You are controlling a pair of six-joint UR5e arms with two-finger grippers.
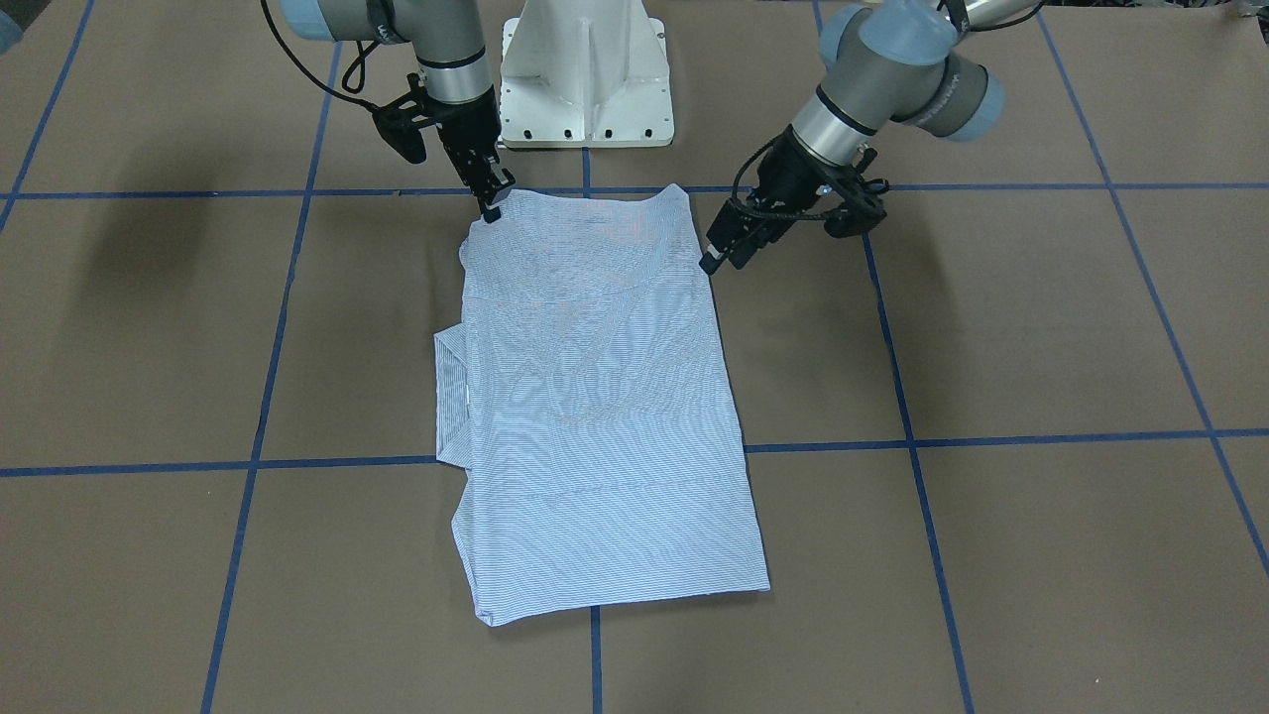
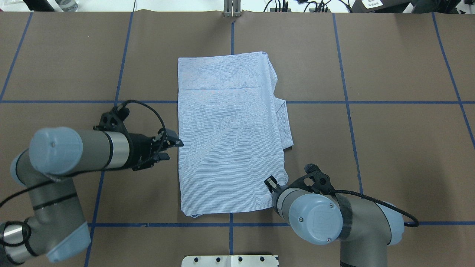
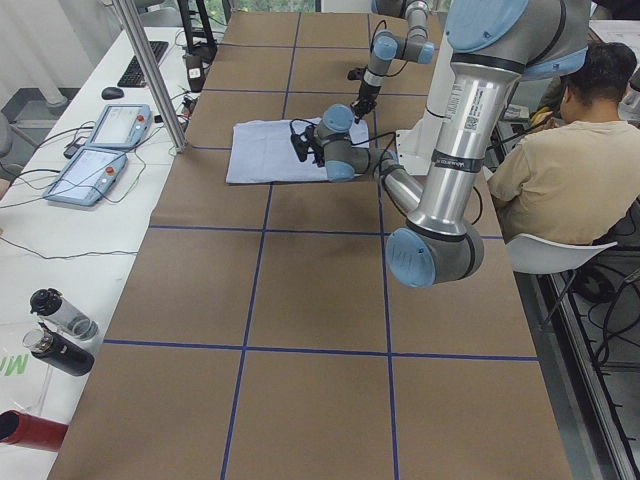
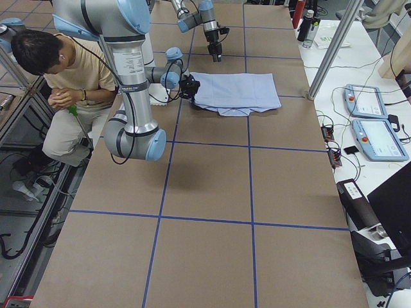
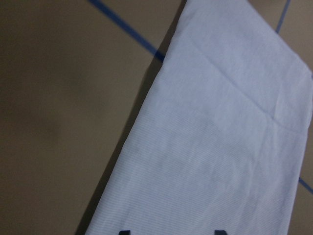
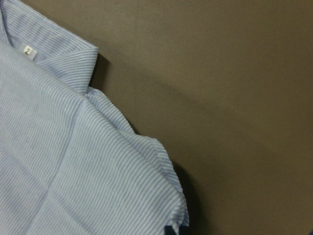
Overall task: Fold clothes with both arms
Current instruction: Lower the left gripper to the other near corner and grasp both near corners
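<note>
Pale-blue shirt [image 2: 230,129] seemingly awaits a crosswise fold, edge just ahead of the left gripper [image 2: 177,142], jaws spread and empty, corner at the right gripper [image 1: 493,208], already pinched; the left must still pinch.

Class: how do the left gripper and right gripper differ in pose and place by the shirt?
Pose: the left gripper slants in sideways; the right gripper points steeply down. Place: left at the shirt's side edge, right at a corner. Both are black.
</note>
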